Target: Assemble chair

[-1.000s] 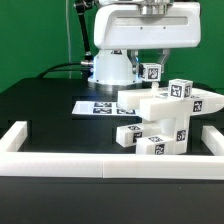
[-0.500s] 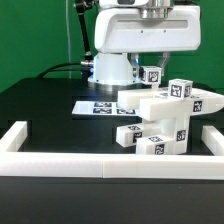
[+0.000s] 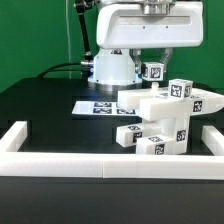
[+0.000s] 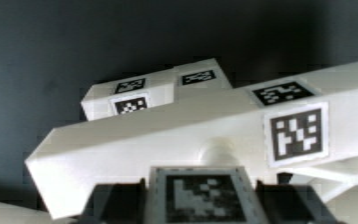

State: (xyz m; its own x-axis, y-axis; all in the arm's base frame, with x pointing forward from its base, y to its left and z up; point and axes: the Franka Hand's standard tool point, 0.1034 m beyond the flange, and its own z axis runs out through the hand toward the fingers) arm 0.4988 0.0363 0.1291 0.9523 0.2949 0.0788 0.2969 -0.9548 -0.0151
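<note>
Behind the chair the clenched gripper is in plain view; its tagged piece is seen clearly in both views.

open black surface lies toward the exterior view's left of the chair; the white border rail walls the near edge, and the marker board lies flat behind.
</note>
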